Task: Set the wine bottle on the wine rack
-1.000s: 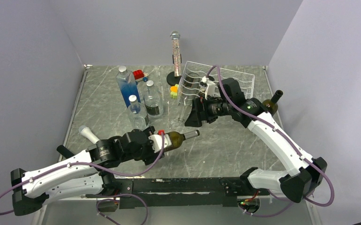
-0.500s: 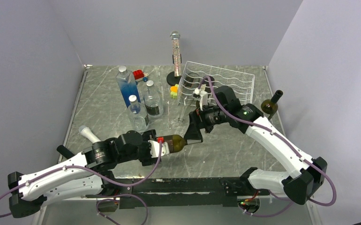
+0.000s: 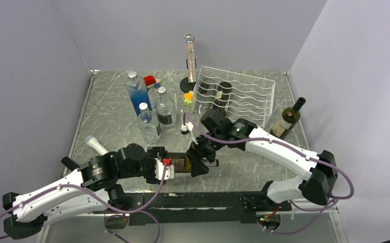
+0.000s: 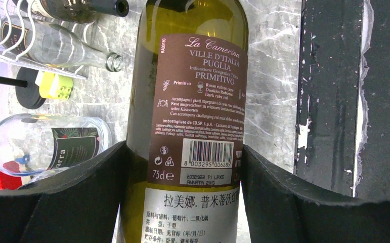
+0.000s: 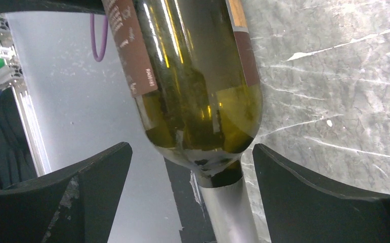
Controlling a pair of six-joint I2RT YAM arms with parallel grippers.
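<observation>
The wine bottle [image 3: 181,163] is green glass with a brown label and lies level well above the table near its front edge. My left gripper [image 3: 163,167] is shut on its lower body, and in the left wrist view both black pads [image 4: 106,177] press the bottle's [image 4: 192,76] sides. My right gripper [image 3: 201,158] is open around the bottle's shoulder and neck. In the right wrist view its fingers [image 5: 96,172] stand well clear of the neck [image 5: 228,207] on both sides. The white wire wine rack [image 3: 243,96] sits at the back right with one dark bottle [image 3: 225,91] in it.
A second wine bottle [image 3: 287,120] stands upright right of the rack. A blue bottle [image 3: 137,93], two clear bottles [image 3: 165,107] and a glitter tube [image 3: 189,55] stand at the back left and centre. Small toy blocks [image 3: 187,97] lie near the rack. The black frame rail [image 4: 334,91] runs along the near edge.
My right arm swung down from the rack to the held bottle, and its open fingers now straddle the neck. My left arm drew the bottle slightly back toward the near edge.
</observation>
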